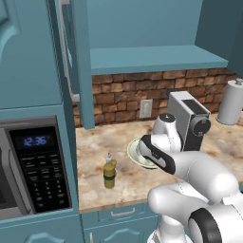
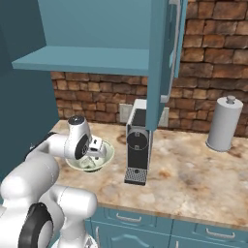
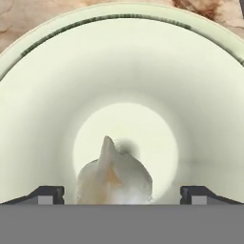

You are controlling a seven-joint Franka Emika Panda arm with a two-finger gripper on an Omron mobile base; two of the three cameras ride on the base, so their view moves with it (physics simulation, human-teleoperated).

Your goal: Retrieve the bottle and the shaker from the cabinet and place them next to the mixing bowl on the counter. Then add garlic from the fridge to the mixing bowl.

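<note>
The tool [image 3: 122, 193] is hanging open over the garlic [image 3: 114, 177] low in the bowl [image 3: 38, 119]; lifting carelessly, a finger risks catching the rim.

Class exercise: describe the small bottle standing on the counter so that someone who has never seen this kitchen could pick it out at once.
Start at the black microwave built into the teal cabinetry, then look right along the beige-and-brown marbled stone counter. The slim olive-yellow glass bottle stands upright there, left of the wide pale greenish-white bowl. Its dark band label and pale pourer top mark it out.
</note>
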